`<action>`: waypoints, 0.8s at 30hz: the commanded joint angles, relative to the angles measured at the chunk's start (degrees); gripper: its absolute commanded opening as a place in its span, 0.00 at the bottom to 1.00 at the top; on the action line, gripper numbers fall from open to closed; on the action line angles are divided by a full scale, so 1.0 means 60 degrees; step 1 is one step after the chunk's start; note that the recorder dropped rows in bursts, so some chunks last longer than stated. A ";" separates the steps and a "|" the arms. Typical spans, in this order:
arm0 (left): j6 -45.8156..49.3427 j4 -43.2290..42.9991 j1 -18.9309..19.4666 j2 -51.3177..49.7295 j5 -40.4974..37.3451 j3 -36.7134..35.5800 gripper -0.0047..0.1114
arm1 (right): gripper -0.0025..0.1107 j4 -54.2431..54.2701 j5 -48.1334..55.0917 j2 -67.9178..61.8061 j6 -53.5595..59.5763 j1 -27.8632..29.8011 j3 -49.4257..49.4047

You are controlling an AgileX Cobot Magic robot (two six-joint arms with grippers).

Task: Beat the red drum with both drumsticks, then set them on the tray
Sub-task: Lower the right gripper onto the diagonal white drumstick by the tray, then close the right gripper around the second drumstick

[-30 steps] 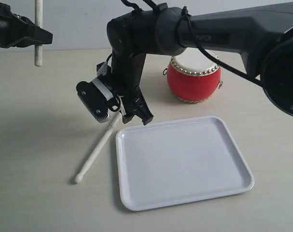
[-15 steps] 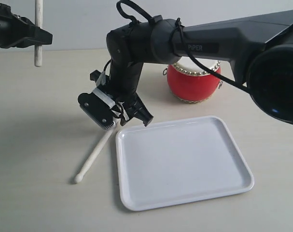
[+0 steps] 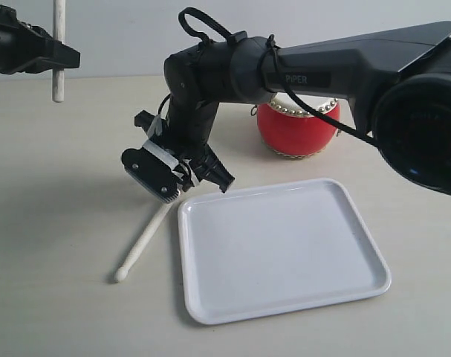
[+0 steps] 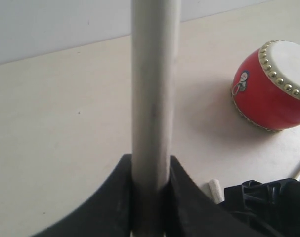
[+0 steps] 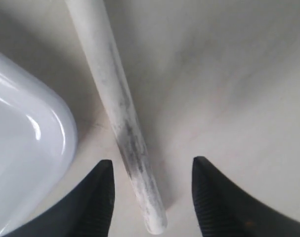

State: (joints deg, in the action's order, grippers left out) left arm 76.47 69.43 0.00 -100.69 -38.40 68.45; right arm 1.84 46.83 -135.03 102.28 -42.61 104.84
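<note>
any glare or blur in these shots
Right wrist view: white glare streaks on the tray corner. Left wrist view: the held drumstick is soft, too near the lens. Exterior view: evenly lit, the nearest arm housing blurs.

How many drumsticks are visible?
2. One drumstick stands upright in the left gripper; the other drumstick lies on the table beside the tray, under the open right gripper.

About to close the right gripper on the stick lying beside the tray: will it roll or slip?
Probably rolls if nudged: the lying drumstick is round and loose on the table. It looks slim, rigid wood, so likely light. The open right gripper straddles it.
</note>
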 commanded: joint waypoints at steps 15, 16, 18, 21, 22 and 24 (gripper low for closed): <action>-0.0078 0.0038 0.0010 0.0106 0.0023 0.0057 0.04 | 0.43 -0.0133 -0.0096 0.0035 0.0393 -0.0283 0.0072; -0.0078 0.0038 0.0010 0.0106 0.0023 0.0057 0.04 | 0.43 -0.0157 -0.0081 0.0035 0.0348 -0.0283 0.0072; -0.0078 0.0038 0.0010 0.0106 0.0023 0.0057 0.04 | 0.43 -0.0306 -0.0081 0.0035 0.0162 -0.0283 0.0072; -0.0078 0.0038 0.0010 0.0106 0.0023 0.0057 0.04 | 0.43 -0.0484 -0.0081 -0.0035 0.0162 -0.0283 0.0072; -0.0078 0.0038 0.0010 0.0106 0.0023 0.0057 0.04 | 0.43 -0.0510 -0.0081 -0.0064 0.0162 -0.0283 0.0072; -0.0078 0.0038 0.0010 0.0106 0.0023 0.0057 0.04 | 0.43 -0.0573 -0.0081 -0.0153 0.0142 -0.0283 0.0072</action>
State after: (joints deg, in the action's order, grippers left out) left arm 76.47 69.38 0.00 -100.69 -38.40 68.45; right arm -0.68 46.39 -135.16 103.52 -44.37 104.84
